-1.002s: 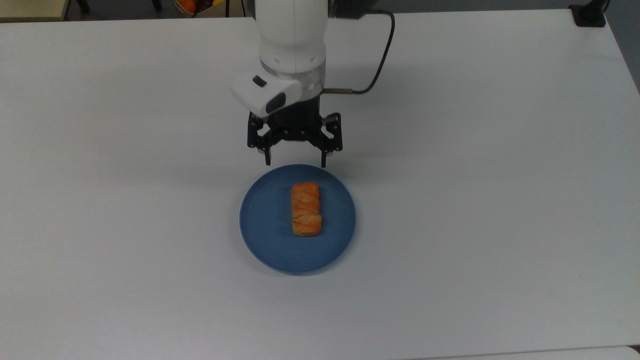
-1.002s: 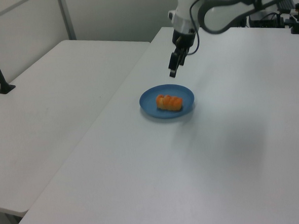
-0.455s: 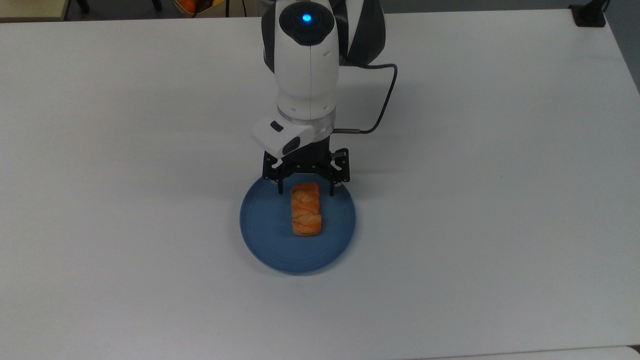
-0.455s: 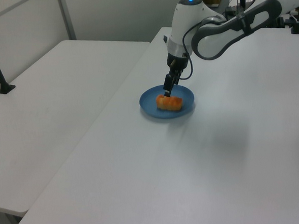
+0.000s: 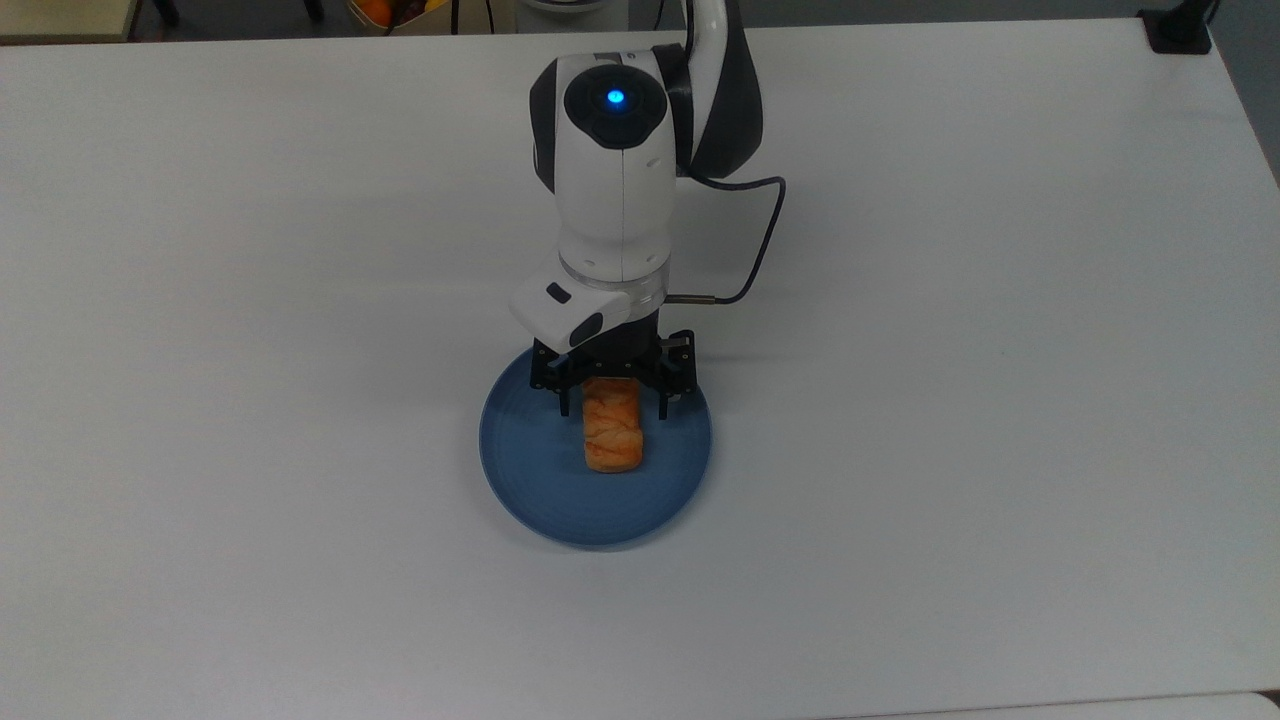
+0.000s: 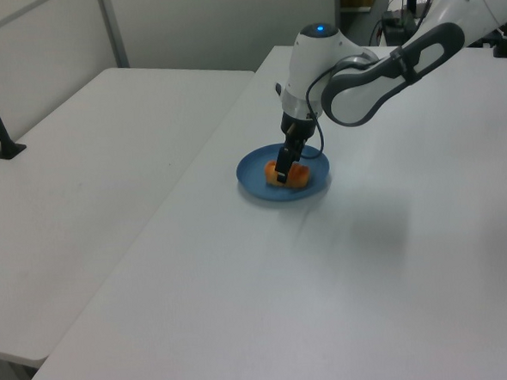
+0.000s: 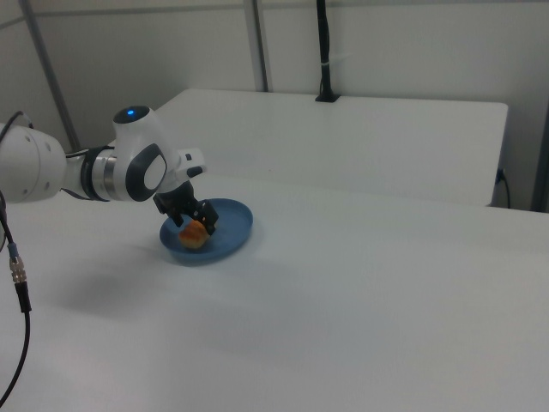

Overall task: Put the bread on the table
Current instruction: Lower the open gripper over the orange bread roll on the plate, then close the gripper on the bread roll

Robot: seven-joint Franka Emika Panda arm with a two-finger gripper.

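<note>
The plain, smooth white matte worktop (image 5: 300, 560) fills the near part of the top view, bare from its near edge up to the round blue plate (image 5: 530, 480), which sits a little near of the middle of the worktop. On that plate lies the small oblong golden-orange bread roll (image 5: 612, 440) with paler slashes across its top, its long side running near to far in the top view and its near end free. In the left view the bread (image 6: 296, 179) lies across the plate (image 6: 257, 185), and in the right view it (image 7: 192, 237) sits toward the right view's left part of the plate (image 7: 236, 232).

Over the far end of the bread hangs the black two-finger gripper (image 5: 612, 405), pointing down. Its fingers (image 5: 564, 402) stand wide, one on each side of the roll, with a gap showing on either side, so they straddle it without closing on it. Beyond them rises the white arm wrist (image 5: 610, 200), with a blue light on top and a dark cable looping off to the top view's right.
</note>
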